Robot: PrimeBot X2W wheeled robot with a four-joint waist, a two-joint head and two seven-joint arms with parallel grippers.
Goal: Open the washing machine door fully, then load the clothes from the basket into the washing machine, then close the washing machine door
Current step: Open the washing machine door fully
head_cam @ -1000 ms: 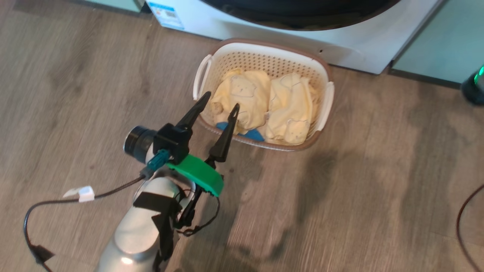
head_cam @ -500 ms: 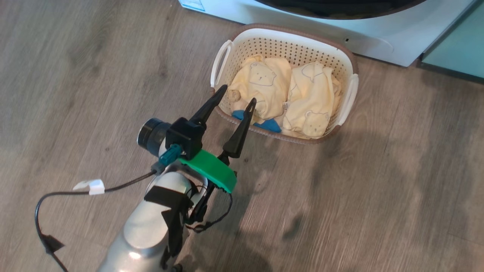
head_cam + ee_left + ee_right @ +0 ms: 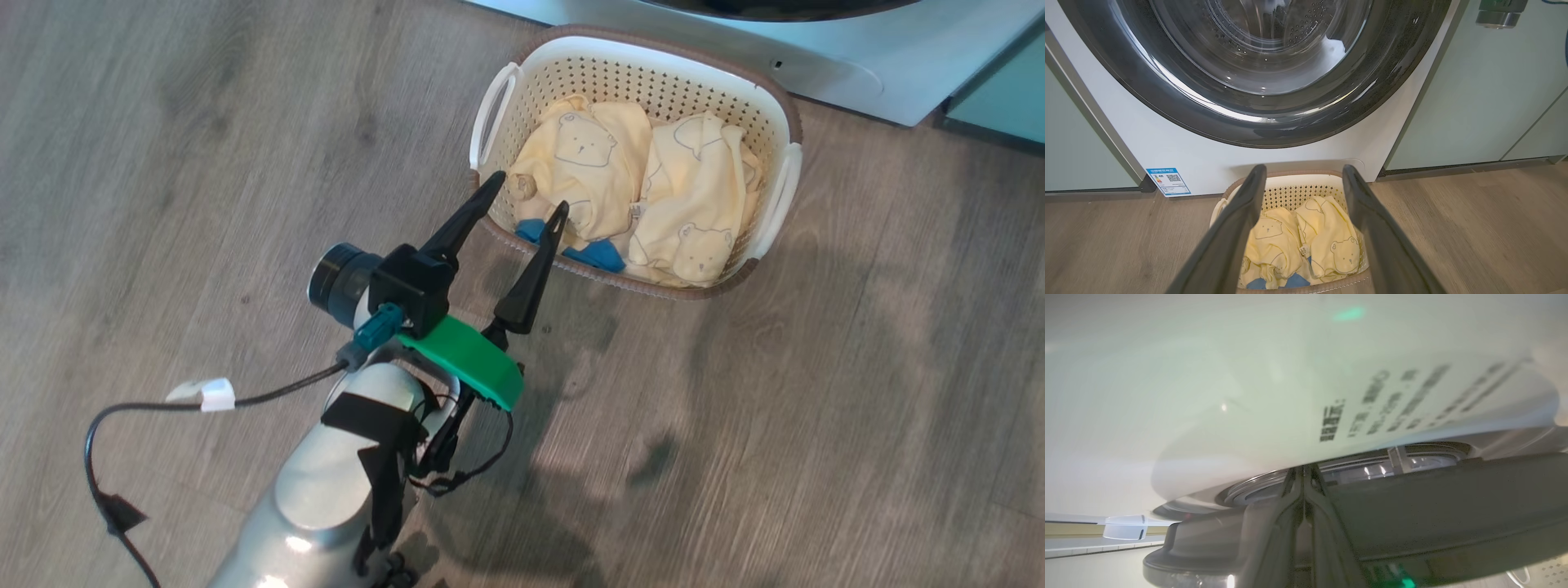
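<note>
The cream basket (image 3: 645,77) stands on the floor against the white washing machine (image 3: 857,65). The pale yellow clothes (image 3: 596,159) with bear drawings lie inside it. My left gripper (image 3: 530,191) hangs open over the basket's near left corner, with nothing between its fingers. Along those fingers, the left wrist view shows the basket (image 3: 1298,192), the clothes (image 3: 1327,241) and the washing machine door (image 3: 1265,53) above. My right gripper (image 3: 1303,469) is shut, its tips at the gap between the white front and the door's dark rim (image 3: 1433,506).
Pale green cabinet panels (image 3: 1486,81) flank the machine on both sides. A black cable with a white tag (image 3: 202,394) trails over the wooden floor left of my left arm. A blue QR sticker (image 3: 1167,182) marks the machine's lower left.
The head camera has turned, so the basket and machine now sit higher and further right. The left gripper stays open at the basket's near left corner.
</note>
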